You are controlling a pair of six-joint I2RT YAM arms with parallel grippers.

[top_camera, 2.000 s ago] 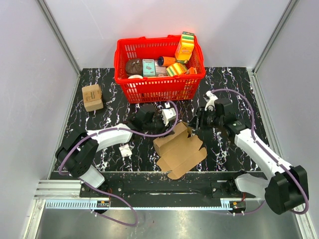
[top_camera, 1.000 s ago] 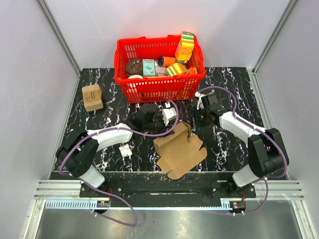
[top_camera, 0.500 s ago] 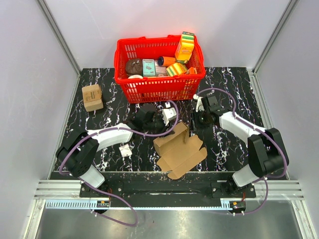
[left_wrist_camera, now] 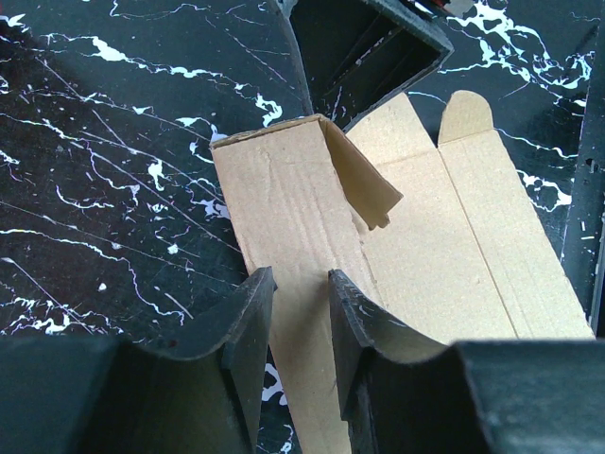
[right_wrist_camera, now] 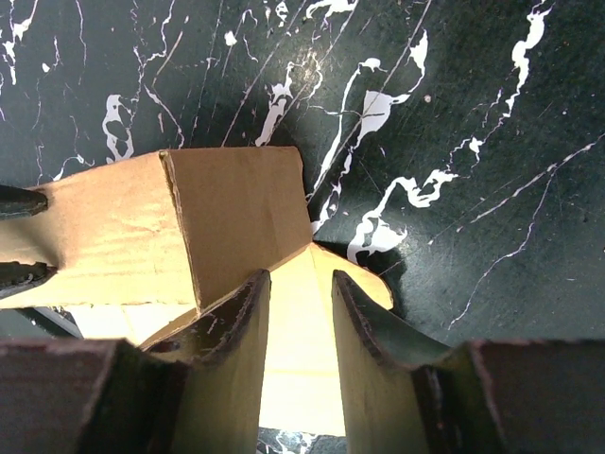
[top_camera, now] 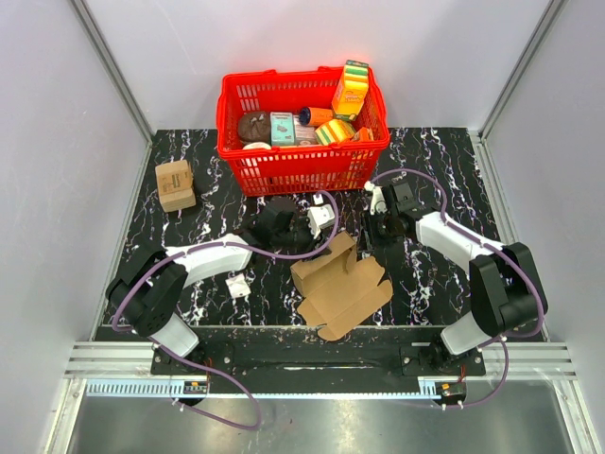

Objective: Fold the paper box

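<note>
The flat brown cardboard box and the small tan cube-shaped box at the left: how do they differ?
The flat brown cardboard box lies opened out with one flap raised; the small tan cube-shaped box stands closed. The flat one is plain and covers more area; the cube shows small dark marks. Both are brownish cardboard on the black marbled table.

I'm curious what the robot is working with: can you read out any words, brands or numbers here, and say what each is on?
No text here can be read.
Packages in the red basket: colourful print, too small to read.
Small tan box: dark marks, too blurred to read.
Paper box: plain brown cardboard, no print on the sides that show.
</note>
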